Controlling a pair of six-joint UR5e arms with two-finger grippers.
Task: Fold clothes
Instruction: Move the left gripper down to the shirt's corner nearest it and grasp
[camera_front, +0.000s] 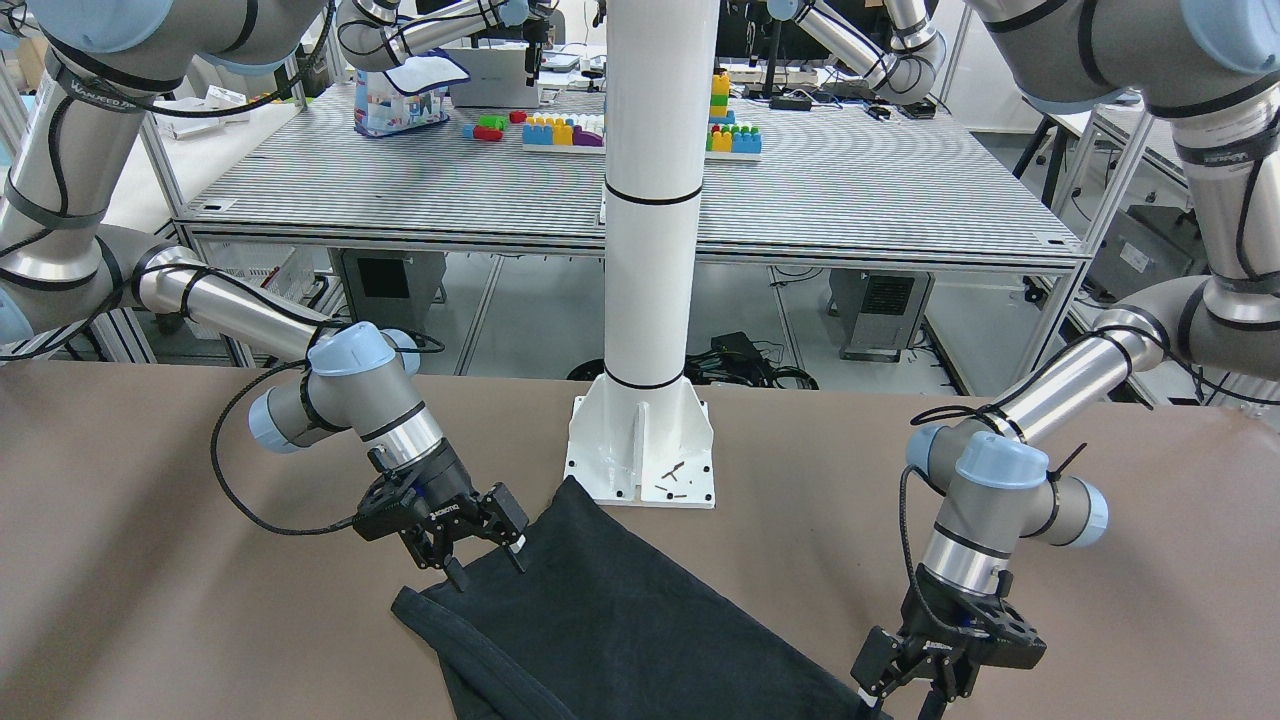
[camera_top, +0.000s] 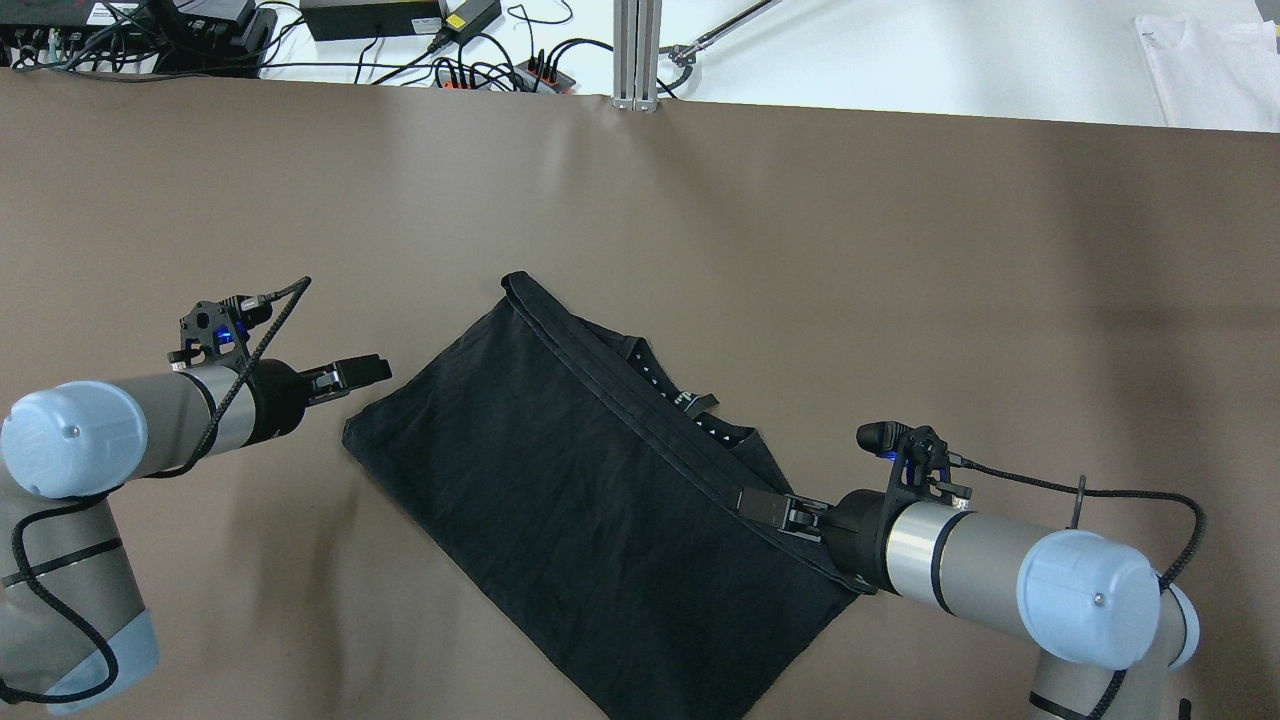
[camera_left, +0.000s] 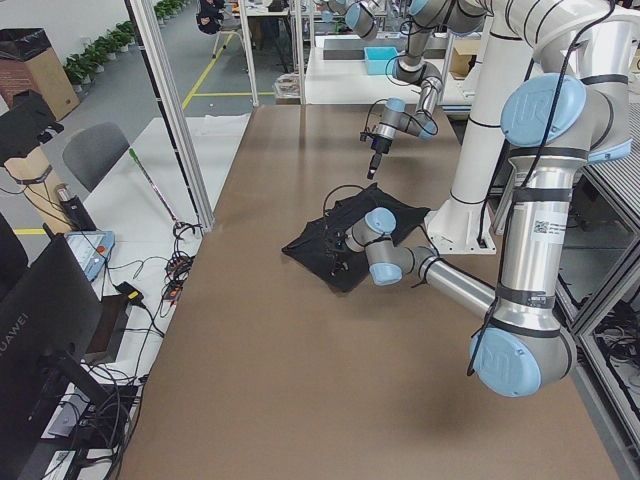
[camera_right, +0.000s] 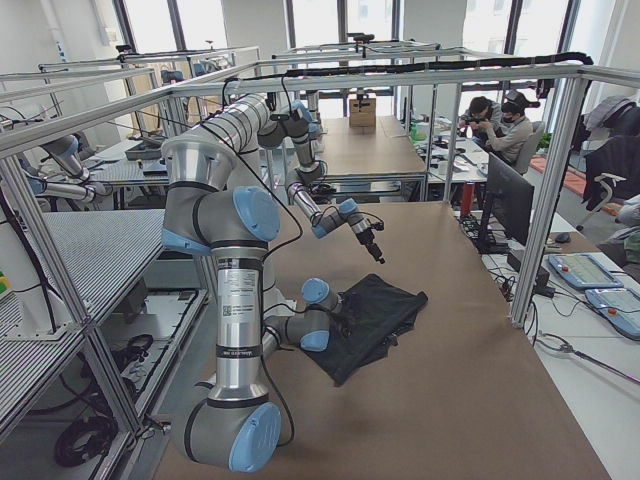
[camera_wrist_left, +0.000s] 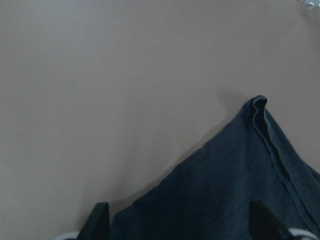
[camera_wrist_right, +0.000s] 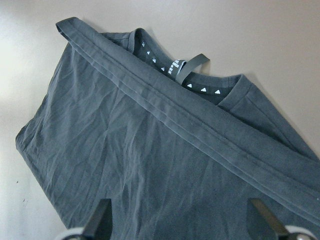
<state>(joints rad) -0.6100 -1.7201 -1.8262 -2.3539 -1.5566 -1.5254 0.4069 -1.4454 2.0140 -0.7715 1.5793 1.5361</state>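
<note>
Cloth (camera_top: 560, 480) lies part-folded, diagonal on the surface (camera_top: 900, 250). We'd worry the right fingers (camera_wrist_right: 101, 220), spread wide high over the hem band (camera_wrist_right: 200, 127), pinch one layer only and pull the fold apart. Left fingers (camera_top: 360, 371), also spread, sit level by the left corner (camera_top: 350, 432), may miss it.
</note>
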